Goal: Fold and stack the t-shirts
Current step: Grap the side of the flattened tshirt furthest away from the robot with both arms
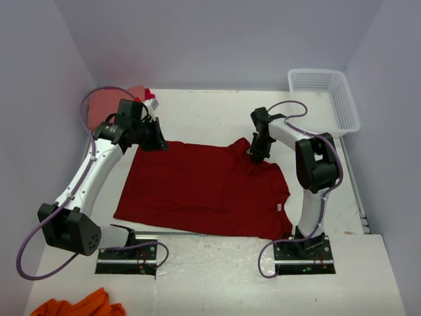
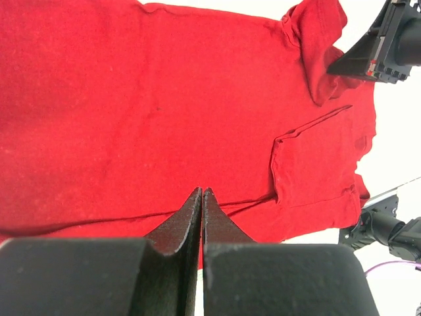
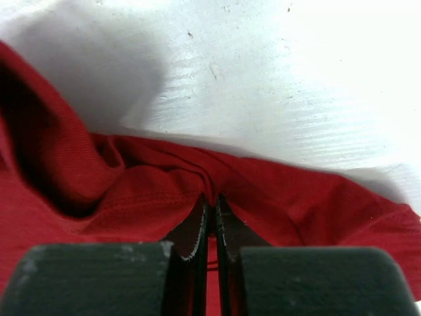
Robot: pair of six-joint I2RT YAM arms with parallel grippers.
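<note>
One-handedly pinching dark red t-shirt [image 1: 197, 187] edge between right gripper [image 3: 210, 201] jaws; clenching left gripper [image 2: 202, 192] empty, shirt ahead of jaws.

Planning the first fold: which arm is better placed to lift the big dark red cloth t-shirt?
Right, probably: right gripper pinches the big dark red cloth t-shirt near its sleeve; left gripper is shut by the opposite edge.

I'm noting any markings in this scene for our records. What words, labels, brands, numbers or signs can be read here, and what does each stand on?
No text can be read in any view.
Small white neck label on the dark red t-shirt: too small to read.
White patch beside the salmon-pink t-shirt: too small to tell whether it bears text.
</note>
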